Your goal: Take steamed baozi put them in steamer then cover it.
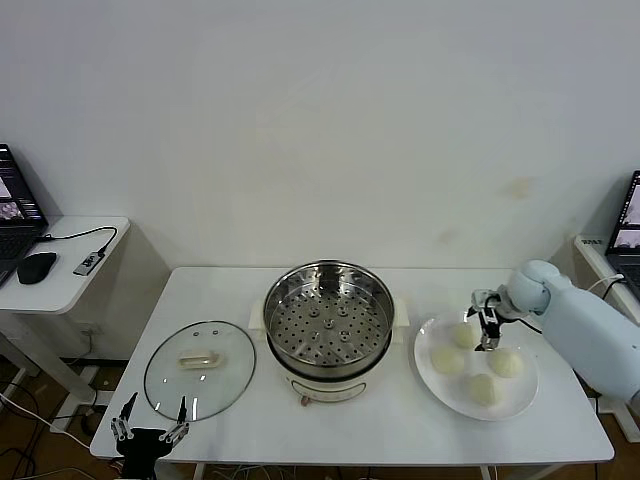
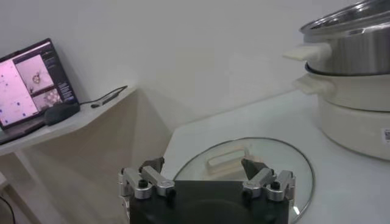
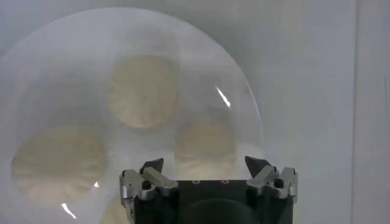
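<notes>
While all four steamed baozi (image 1: 476, 366) sit on the white plate (image 1: 430, 375) at the robot's right of the table (image 1: 400, 425), nothing yet loaded: steamer (image 1: 328, 322) at table centre, open, perforated tray bare. Clear glass cover (image 1: 199, 369) with its cream handle flat on the table to the steamer's left, apart from the pot.

Right gripper (image 1: 487, 333) poised over the plate, pointing down above the buns, jaws spread wide and holding nothing; from the wrist camera, three buns plainly below and a fourth partly hidden behind the gripper body. No contact with any bun to be seen.

Left gripper (image 1: 150, 431) parked well above the near table edge, just beside the cover, jaws wide, empty.

By the look of it, at the very start: first bun still to be picked, then the other three, then the cover lifted onto the steamer.
</notes>
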Controlling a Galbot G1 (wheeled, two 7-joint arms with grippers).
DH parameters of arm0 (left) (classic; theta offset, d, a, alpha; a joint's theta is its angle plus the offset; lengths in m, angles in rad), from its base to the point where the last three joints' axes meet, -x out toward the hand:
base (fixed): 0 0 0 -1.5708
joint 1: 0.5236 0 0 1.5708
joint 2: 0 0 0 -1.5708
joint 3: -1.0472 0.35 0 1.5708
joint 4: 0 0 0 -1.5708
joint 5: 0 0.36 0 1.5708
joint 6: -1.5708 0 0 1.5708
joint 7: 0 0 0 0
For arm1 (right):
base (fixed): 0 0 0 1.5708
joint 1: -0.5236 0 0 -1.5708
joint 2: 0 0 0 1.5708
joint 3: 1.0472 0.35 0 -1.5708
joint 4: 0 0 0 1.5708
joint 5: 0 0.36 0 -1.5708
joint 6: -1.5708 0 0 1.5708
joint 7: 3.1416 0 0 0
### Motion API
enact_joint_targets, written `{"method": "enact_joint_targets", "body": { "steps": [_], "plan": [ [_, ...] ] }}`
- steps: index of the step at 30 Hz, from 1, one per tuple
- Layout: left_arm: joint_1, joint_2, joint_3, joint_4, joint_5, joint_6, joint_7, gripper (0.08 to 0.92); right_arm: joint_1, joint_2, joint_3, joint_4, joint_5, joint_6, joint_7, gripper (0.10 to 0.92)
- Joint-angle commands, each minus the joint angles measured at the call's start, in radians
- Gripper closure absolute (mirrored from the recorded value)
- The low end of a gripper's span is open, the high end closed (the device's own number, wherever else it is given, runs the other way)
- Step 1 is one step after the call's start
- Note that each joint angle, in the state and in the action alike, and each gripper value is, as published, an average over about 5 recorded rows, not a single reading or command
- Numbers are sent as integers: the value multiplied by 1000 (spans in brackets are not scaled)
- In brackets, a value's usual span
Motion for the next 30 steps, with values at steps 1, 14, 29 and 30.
{"method": "enact_joint_targets", "body": {
  "steps": [1, 14, 29, 30],
  "plan": [
    [0, 0, -1, -1, 1, 0, 0, 177, 10, 16, -13, -20, -5, 0, -3, 212],
    [0, -1, -4, -4, 1, -1, 0, 177, -4, 36, 5, -51, -26, 1, 20, 379],
    [-3, 0, -4, -3, -2, -1, -1, 177, 55, -81, -57, 110, 67, 4, 9, 440],
    [-4, 1, -3, -2, -3, -1, -1, 177, 75, -103, -75, 137, 87, 3, 7, 440]
  ]
}}
